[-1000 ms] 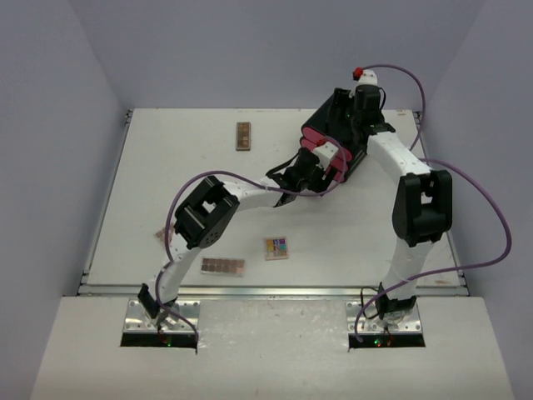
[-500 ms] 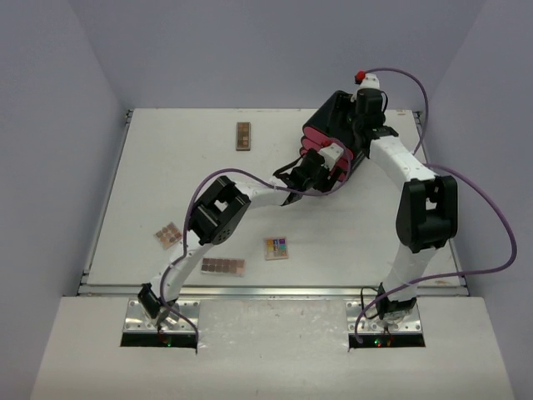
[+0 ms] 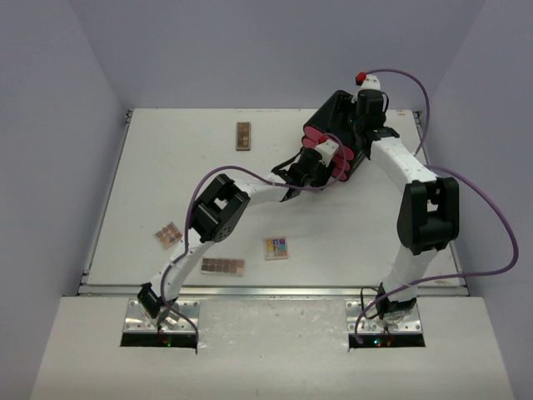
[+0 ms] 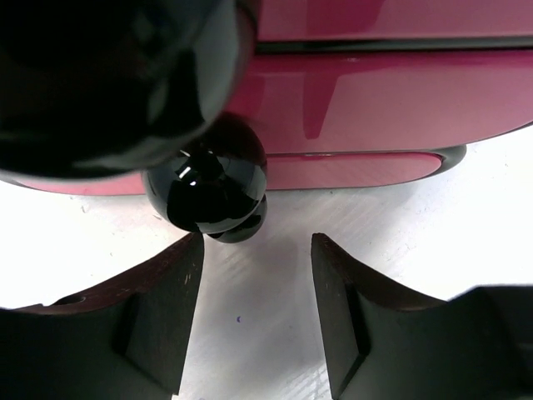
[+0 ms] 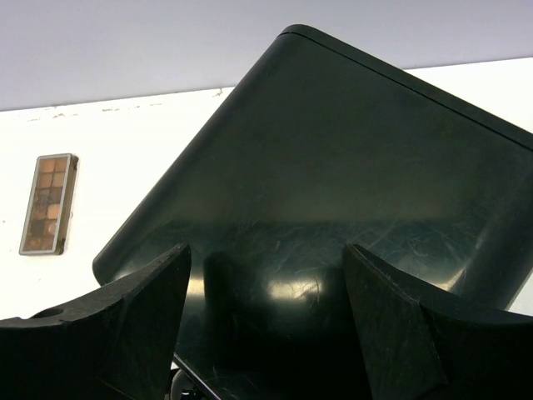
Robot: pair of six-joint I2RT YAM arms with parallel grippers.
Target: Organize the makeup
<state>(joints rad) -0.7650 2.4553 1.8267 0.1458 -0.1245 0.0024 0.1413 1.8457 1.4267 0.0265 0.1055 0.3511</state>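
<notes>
White desk (image 3: 166,167) between pale walls, from above: a black box with pink drawers (image 3: 333,112) stands far right; a long brown eyeshadow palette (image 3: 242,136) lies far centre, and a small brown palette (image 3: 168,235), another long brown palette (image 3: 223,266) and a multicoloured palette (image 3: 276,248) lie near the front. The left wrist view shows the left pincer (image 4: 256,250) spread, just short of a glossy black knob (image 4: 208,187). The right wrist view shows the right pincer (image 5: 265,250) spread wide over the box's lid.

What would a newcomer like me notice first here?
A black box with pink drawers at the far right of the table, the left arm and right arm reaching to it. The left fingers stand apart just short of a black drawer knob. Small palettes lie scattered across the table.
</notes>
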